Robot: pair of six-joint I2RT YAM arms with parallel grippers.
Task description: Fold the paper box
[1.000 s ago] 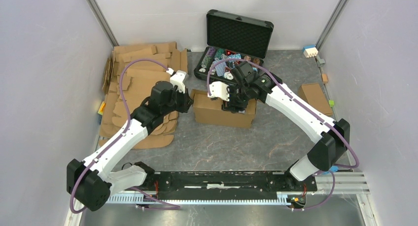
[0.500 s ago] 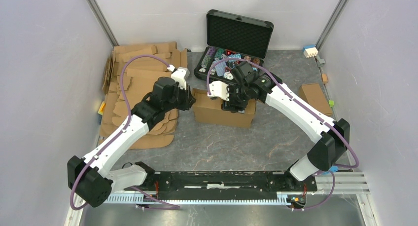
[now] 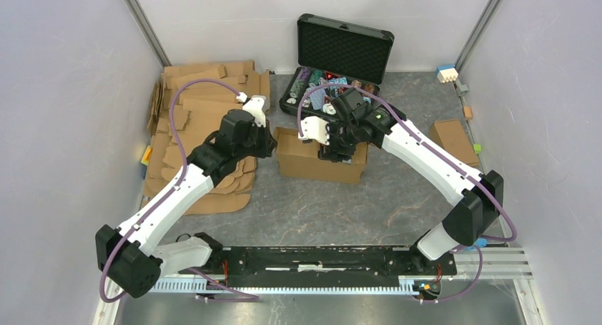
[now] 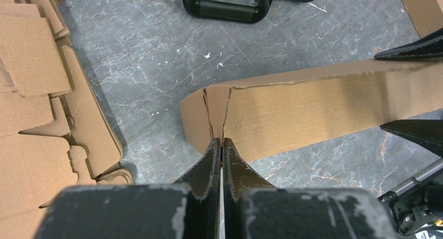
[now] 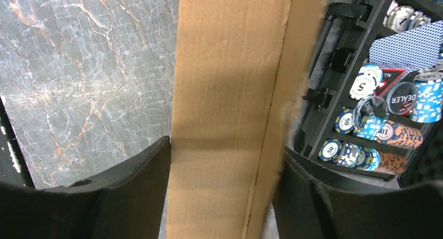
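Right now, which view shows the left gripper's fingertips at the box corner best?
Left wrist: the left gripper is shut, tips at the creased corner of the paper box. Top external: the wrist hides them. Right wrist: only box wall.

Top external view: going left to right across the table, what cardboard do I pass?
Pile of flat brown cardboard sheets → half-folded brown corrugated paper box → small brown cardboard box.
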